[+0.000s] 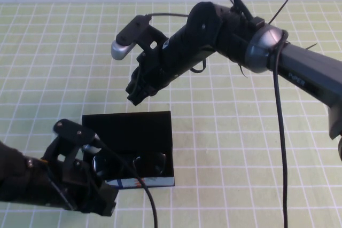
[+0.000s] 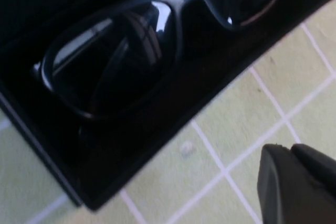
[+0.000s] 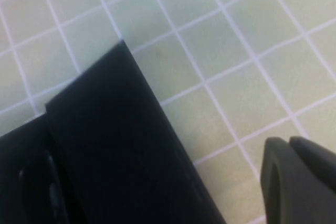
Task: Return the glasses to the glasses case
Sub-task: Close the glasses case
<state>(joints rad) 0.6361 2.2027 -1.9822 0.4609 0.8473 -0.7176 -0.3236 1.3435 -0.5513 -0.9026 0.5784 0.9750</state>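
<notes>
Two arms share this scene, and the glasses already lie inside the open glasses case, lenses up in the lower tray near the white front edge, as the left wrist view shows plainly. What seems left is closing the lid, and that is where trouble could come: the lid stands open behind the tray, and a push from the right gripper that lands off-centre could slide or twist the light case across the green checked mat instead of folding it shut. If the frame sits proud of the tray, the lid could also press on a lens or a temple arm. The left gripper sits low at the case's front-left corner, close enough that a closing lid or a shifting case might knock into it. Its fingers are shut; it appears to hold nothing. The right arm reaches in from the far right, elbow high, wrist angled down, its gripper hanging just above the lid's rear edge; it is likewise shut, with nothing held.
</notes>
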